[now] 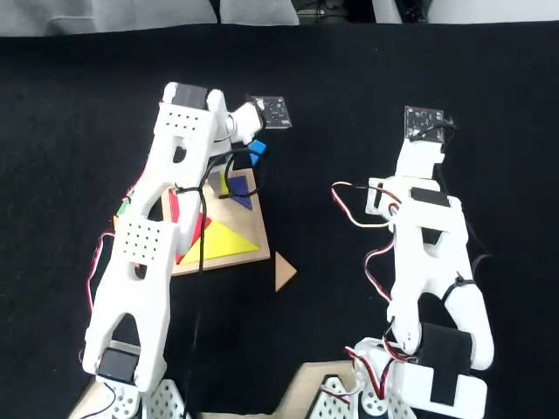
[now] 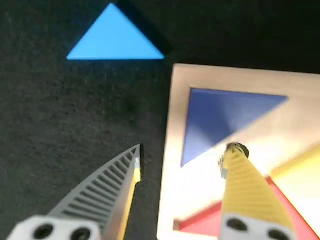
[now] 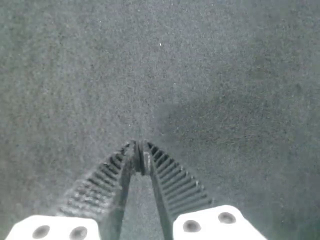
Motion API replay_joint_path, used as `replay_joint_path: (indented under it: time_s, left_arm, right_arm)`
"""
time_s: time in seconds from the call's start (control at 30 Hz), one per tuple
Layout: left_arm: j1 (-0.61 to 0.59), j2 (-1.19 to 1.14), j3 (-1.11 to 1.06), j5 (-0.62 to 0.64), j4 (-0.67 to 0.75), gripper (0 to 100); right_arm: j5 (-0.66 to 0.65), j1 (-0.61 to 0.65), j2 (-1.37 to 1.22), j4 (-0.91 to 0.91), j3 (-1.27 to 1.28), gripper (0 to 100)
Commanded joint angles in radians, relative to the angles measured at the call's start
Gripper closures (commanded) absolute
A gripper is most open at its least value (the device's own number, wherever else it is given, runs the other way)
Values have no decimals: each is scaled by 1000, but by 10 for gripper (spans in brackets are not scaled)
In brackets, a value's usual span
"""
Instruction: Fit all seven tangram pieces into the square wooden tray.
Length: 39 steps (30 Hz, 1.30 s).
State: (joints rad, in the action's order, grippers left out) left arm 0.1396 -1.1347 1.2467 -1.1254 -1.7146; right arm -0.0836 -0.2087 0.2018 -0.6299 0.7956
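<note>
The square wooden tray (image 1: 249,253) lies left of centre and holds a yellow triangle (image 1: 225,240), a red piece (image 1: 175,207) and a dark blue triangle (image 2: 220,112). A light blue triangle (image 2: 115,37) rests on the black cloth just beyond the tray's far edge (image 1: 256,154). A plain wood-coloured triangle (image 1: 284,271) lies on the cloth to the right of the tray. My left gripper (image 2: 185,150) hangs open over the tray's far rim (image 2: 175,125), one finger above the cloth, the other above the tray, holding nothing. My right gripper (image 3: 139,150) is shut and empty over bare cloth.
The left arm (image 1: 148,253) stretches over the tray and hides part of it. The right arm (image 1: 428,244) stands on the right side, apart from the pieces. Wooden base boards (image 1: 301,388) sit at the near edge.
</note>
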Motion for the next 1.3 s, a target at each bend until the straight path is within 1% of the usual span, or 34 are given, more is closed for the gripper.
replay_joint_path:
  time_s: [0.0, 0.13, 0.23, 0.3, 0.4, 0.57, 0.7, 0.8, 0.87, 0.97, 1.03, 1.1, 1.17, 1.27]
  left_arm:
    - [39, 31, 104, 49, -48, 741]
    - [56, 115, 108, 137, -49, 741]
    - [45, 252, 101, 226, -49, 741]
    - [24, 371, 47, 262, -49, 741]
    - [-15, 595, -113, 327, -49, 741]
    - [-113, 1010, -469, 442, -46, 740]
    - [-251, 1287, -760, 456, -43, 740]
    - [-367, 1438, -981, 456, -26, 740]
    - [-450, 1499, -1147, 456, 43, 740]
    - [-533, 1537, -1377, 460, 218, 740]
    - [-532, 1528, -1508, 468, 353, 740]
    - [-489, 1499, -1606, 466, 465, 736]
    - [-435, 1453, -1646, 466, 512, 735]
    - [-403, 1369, -1620, 470, 528, 735]
  right_arm:
    - [2, 18, -7, 12, -44, 986]
    - [2, 18, -7, 12, -44, 986]
    - [2, 18, -7, 11, -44, 986]
    - [2, 18, -7, 11, -44, 986]
    - [2, 18, -7, 11, -44, 986]
    - [2, 18, -7, 11, -44, 986]
    - [3, 18, -7, 11, -44, 986]
    - [2, 18, -5, 18, -31, 986]
    - [2, 29, 1, 18, -24, 986]
    - [2, 57, -2, 17, -22, 986]
    - [0, 64, -7, 18, -22, 986]
    - [0, 64, -7, 18, -22, 986]
    - [0, 64, -7, 18, -22, 986]
    - [0, 63, -7, 18, -21, 986]
